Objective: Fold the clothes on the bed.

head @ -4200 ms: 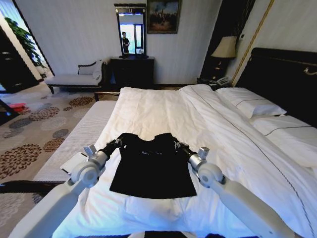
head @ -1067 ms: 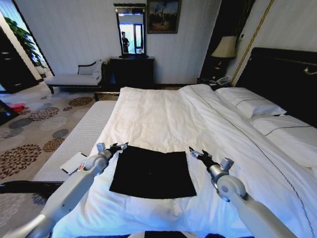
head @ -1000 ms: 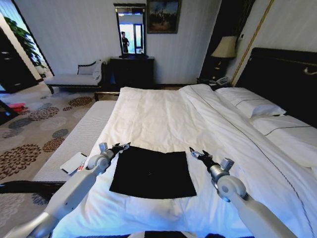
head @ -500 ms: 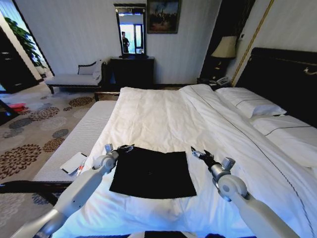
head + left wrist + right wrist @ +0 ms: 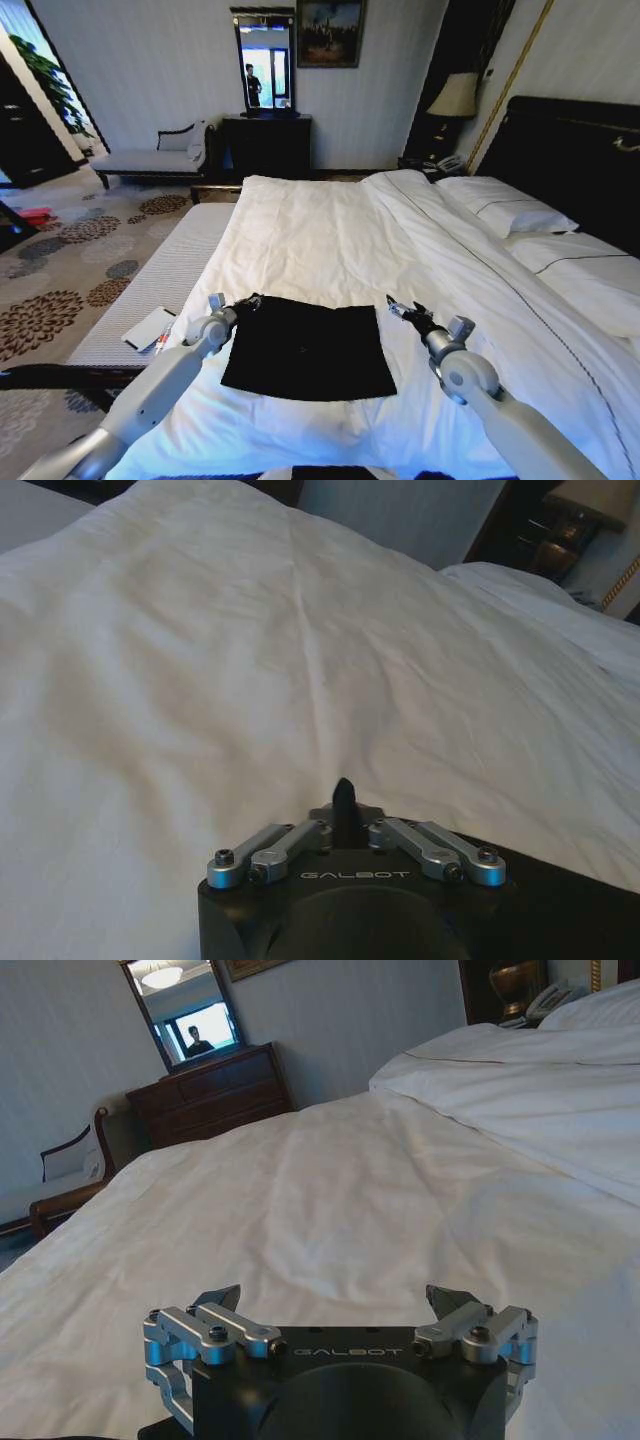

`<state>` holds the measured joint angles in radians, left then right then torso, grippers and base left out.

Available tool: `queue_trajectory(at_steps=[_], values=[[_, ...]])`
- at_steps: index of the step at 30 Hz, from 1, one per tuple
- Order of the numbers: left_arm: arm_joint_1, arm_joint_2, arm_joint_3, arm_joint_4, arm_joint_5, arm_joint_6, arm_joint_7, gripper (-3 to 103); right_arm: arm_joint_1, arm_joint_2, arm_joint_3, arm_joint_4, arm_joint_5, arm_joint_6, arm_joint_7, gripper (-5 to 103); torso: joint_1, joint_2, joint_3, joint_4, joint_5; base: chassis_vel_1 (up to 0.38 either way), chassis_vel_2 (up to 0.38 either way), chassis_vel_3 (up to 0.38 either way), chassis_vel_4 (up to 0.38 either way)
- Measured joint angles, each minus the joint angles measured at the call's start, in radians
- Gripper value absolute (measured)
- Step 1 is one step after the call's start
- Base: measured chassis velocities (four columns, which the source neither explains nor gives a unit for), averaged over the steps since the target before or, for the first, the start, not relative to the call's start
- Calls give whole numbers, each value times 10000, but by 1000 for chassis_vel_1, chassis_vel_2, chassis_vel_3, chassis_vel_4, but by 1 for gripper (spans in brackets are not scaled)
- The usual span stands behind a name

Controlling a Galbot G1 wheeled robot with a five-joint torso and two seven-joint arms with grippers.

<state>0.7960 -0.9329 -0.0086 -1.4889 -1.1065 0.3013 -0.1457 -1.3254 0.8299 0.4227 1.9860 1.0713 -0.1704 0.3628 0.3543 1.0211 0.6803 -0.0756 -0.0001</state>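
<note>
Clothes (image 5: 308,349) lie as a flat black rectangle (no lettering showing) on the white duvet of the bed (image 5: 330,230), near its foot edge and well away from the pillows (image 5: 505,212). The left gripper (image 5: 250,299) sits at the rectangle's far left corner, its fingers (image 5: 343,798) drawn together into a single dark tip over the duvet. The right gripper (image 5: 403,308) hangs just beside the far right corner, off the fabric, its fingers (image 5: 447,1300) spread wide apart with nothing between them. A dark dresser (image 5: 266,143) with a mirror (image 5: 264,62) stands against the far wall.
</note>
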Motion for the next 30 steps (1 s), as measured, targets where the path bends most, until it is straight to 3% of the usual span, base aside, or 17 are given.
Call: queue_trajectory(at_steps=[1, 5, 12, 19, 30], values=[[3, -18, -29, -14, -2, -7, -42, 7, 11, 1, -4, -1, 49, -27, 10, 100, 0, 0, 0, 0, 0, 0, 0, 0, 0], [53, -17, -114, -121, -11, -18, -143, 1, 122, -58, -60, -55, 337, -170, 9, 100, 0, 0, 0, -2, 1, 0, 0, 0, 0], [382, 64, -295, -473, -25, -27, -328, 1, 1214, -523, -708, -765, 1497, -916, -256, 100, 0, 0, 0, 2, 0, 0, 0, 0, 0], [958, 105, -529, -859, 49, -116, -482, 1, 2925, -1089, -2277, -1816, 2462, -1680, -1023, 100, 0, 0, 0, 3, 1, 0, 0, 0, 0], [1118, 157, -559, -974, 123, -143, -529, 1, 3966, -639, -3510, -3093, 2202, -1762, -1133, 100, 1, 0, 1, 2, 3, 0, 0, 0, 0]])
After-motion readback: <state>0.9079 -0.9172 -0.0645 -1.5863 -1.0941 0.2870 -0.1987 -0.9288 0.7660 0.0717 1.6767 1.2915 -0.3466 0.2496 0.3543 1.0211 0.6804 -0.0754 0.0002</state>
